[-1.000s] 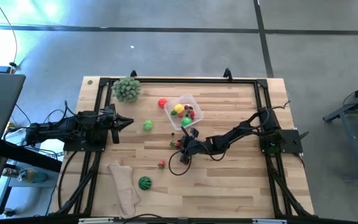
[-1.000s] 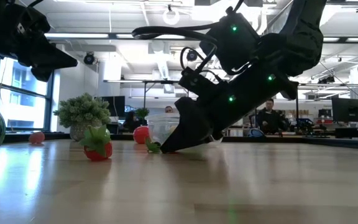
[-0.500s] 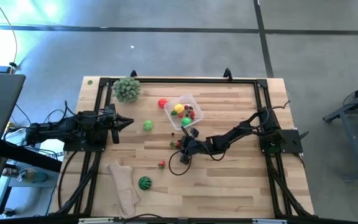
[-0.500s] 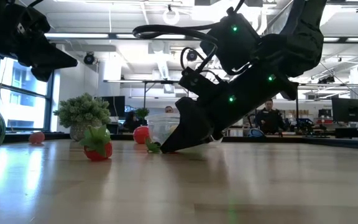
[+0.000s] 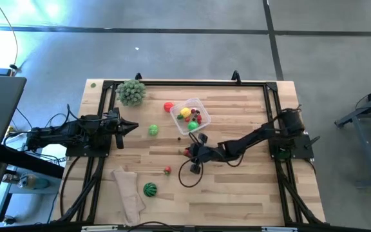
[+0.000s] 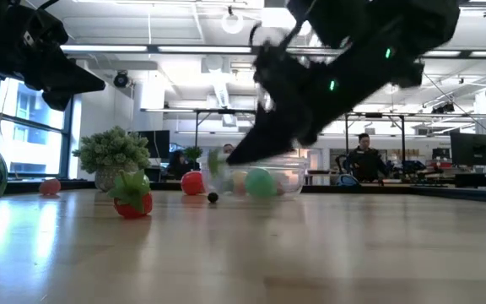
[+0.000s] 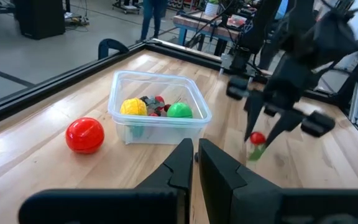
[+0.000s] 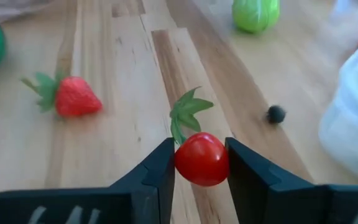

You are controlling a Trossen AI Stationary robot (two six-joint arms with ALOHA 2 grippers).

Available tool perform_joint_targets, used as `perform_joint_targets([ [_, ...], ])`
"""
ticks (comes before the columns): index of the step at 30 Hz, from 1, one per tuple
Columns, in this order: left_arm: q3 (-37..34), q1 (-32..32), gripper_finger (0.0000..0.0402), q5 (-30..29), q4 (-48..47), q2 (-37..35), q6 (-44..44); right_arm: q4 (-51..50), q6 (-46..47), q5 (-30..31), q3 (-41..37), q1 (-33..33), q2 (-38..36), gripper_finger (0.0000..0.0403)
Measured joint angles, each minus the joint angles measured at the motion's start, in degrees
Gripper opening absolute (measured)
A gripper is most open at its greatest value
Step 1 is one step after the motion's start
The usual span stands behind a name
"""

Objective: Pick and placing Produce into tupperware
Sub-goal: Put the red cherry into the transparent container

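My right gripper (image 5: pixel 188 152) hovers over the table's middle, just near of the clear tupperware (image 5: pixel 197 105), and is shut on a small red tomato (image 8: pixel 201 159) with green leaves. The tupperware (image 7: pixel 199 106) holds yellow, green and red pieces. On the table lie a red ball (image 5: pixel 168 106), a green ball (image 5: pixel 153 130), a strawberry (image 5: pixel 167 170), the striped watermelon (image 5: pixel 149 189) and a tiny dark berry (image 8: pixel 276 114). My left gripper (image 5: pixel 133 125) waits, shut, by the table's left side. My right gripper pinches the tomato's round red body (image 8: pixel 185 163) between its two fingers, one on either side. The fingers slant down from the table's right. The tomato is lifted clear of the wood, and its green leaves (image 7: pixel 255 153) hang below the fingers.
A pale-green leafy ball (image 5: pixel 131 92) sits at the far left corner and a beige cloth (image 5: pixel 129 192) lies at the near left beside the watermelon. A black frame rail (image 5: pixel 185 82) edges the table. Bare wood lies to the right of the tupperware.
My right gripper has risen from the tabletop with the tomato between its fingers, lifting it clear. The dark berry, earlier hidden behind the gripper in the low view, now shows on the wood. My left arm has kept still.
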Motion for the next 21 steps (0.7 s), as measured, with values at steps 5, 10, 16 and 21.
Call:
perform_joint_targets([
  [5,-0.02,0.0,0.0017,0.0,0.02,0.0,0.01,-2.76,-4.46,3.54,0.0,2.37,-7.52,0.0102],
  [10,-0.02,0.01,0.0017,0.0,0.03,0.0,0.01,-3.57,-12.19,8.18,0.02,3.68,-16.62,0.0103],
  [16,-0.01,0.0,0.0017,0.0,0.02,0.0,0.02,-4.77,-21.21,11.78,0.61,1.53,-26.77,0.0103],
  [21,0.0,0.02,0.0017,-0.02,0.01,0.0,0.02,-15.33,-22.33,11.27,6.78,-3.55,-29.59,0.0103],
])
